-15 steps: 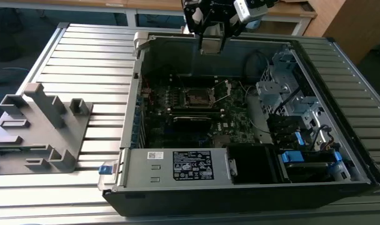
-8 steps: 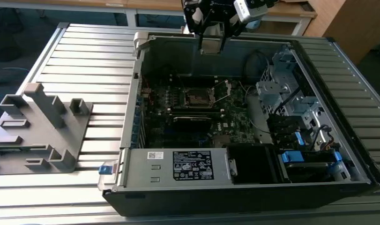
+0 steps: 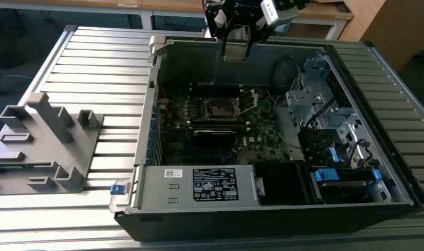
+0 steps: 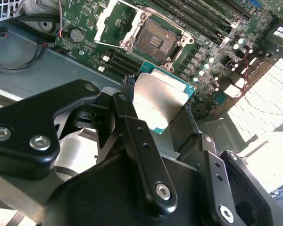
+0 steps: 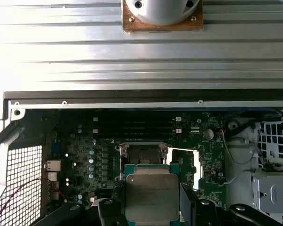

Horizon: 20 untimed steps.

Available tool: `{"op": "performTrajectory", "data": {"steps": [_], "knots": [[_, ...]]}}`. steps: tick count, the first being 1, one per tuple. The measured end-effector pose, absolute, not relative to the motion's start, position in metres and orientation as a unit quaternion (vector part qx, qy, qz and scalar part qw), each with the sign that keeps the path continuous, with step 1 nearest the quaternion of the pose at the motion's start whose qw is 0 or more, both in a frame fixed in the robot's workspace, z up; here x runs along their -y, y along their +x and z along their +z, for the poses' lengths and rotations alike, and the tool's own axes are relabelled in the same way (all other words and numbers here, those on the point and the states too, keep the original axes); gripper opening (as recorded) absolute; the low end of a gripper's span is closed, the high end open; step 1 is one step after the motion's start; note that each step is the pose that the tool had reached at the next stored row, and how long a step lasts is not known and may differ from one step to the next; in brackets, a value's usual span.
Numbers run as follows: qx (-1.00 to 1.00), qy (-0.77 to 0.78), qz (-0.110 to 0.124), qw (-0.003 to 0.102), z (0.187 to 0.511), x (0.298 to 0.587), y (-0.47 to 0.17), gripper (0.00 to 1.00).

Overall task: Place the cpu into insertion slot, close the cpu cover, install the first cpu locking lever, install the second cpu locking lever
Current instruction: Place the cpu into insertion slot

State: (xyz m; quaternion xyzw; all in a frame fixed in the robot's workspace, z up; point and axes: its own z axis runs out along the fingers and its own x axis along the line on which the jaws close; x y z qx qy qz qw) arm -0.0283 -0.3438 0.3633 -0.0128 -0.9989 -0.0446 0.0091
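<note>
Exterior view: hand (image 3: pixel 236 52) hangs high over the open computer case (image 3: pixel 267 209) on the ribbed counter (image 3: pixel 93 63); insertion slot (image 3: pixel 220 109) lies bare on the board below

Second wrist view: hand closed on the cpu (image 4: pixel 161 103), pinching two opposite edges, chip well apart from the socket; cpu cover (image 4: pixel 105 23) flipped open beside the slot

First wrist view: chip's metal top faces the camera, slot beyond it

Step in hand, by my reading: placing the cpu. Seating it calls for squaring chip to recess and a level descent

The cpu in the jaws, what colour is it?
Dull silvery top with a green border; the cpu shows best in the first wrist view.
</note>
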Motion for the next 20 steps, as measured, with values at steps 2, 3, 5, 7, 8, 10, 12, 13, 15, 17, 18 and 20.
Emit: {"op": "performTrajectory", "data": {"steps": [2,3,5,7,8,10,12,13,15,17,18,20], "knots": [[0.999,-0.013,-0.044,0.009,0.3613,0.3438,-0.0283,0.54],[0.999,-0.013,-0.043,0.009,0.3602,0.3438,-0.0283,0.54],[0.999,-0.013,-0.042,0.009,0.3589,0.3438,-0.0283,0.54],[0.999,-0.013,-0.042,0.009,0.3588,0.3438,-0.0283,0.54],[0.999,-0.013,-0.042,0.009,0.3588,0.3438,-0.0283,0.54],[0.999,-0.013,-0.042,0.009,0.3583,0.3438,-0.0283,0.54],[0.999,-0.013,-0.042,0.009,0.3582,0.3438,-0.0283,0.54],[0.999,-0.013,-0.042,0.009,0.3580,0.3438,-0.0283,0.54],[0.999,-0.013,-0.042,0.009,0.3570,0.3438,-0.0283,0.54],[0.999,-0.013,-0.042,0.009,0.3557,0.3438,-0.0283,0.54],[0.999,-0.013,-0.042,0.009,0.3552,0.3438,-0.0283,0.54],[0.999,-0.013,-0.042,0.009,0.3552,0.3438,-0.0283,0.54]]}}
